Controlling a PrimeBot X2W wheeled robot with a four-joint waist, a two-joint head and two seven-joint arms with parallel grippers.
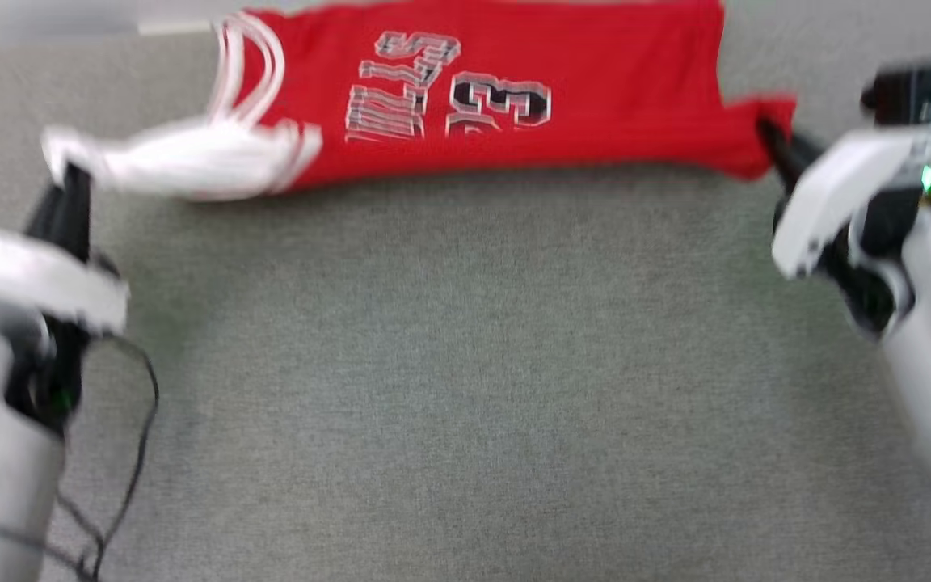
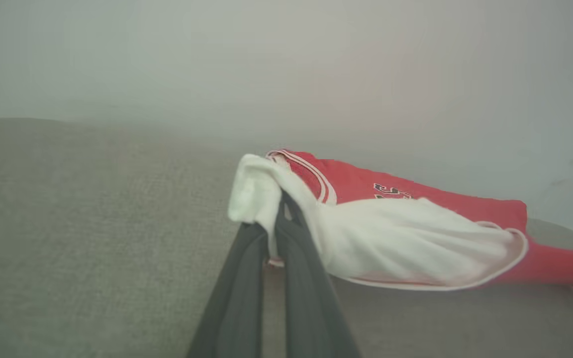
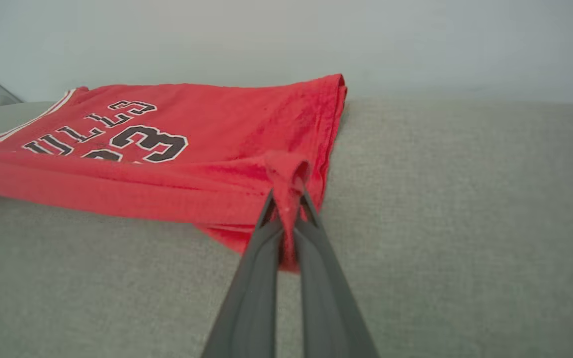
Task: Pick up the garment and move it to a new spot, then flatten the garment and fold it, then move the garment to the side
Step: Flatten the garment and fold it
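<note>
Clenching the garment (image 1: 595, 89) on grey upholstery (image 1: 465, 364), left fingers (image 2: 237, 288) grip sleeve, right fingers (image 3: 256, 288) hem.

Open grey tabletop (image 1: 465, 364) between left pincer (image 1: 69, 179) and right pincer (image 1: 771, 136), on their near side. The garment (image 1: 595, 89), stretched from one pincer's tips to the other's, bars the far side. A dark cable (image 1: 138, 453) loops behind the left pincer.

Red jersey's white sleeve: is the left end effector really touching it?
Touching. The left wrist view shows the left end effector pinching the white sleeve of the red jersey between its dark fingers.
</note>
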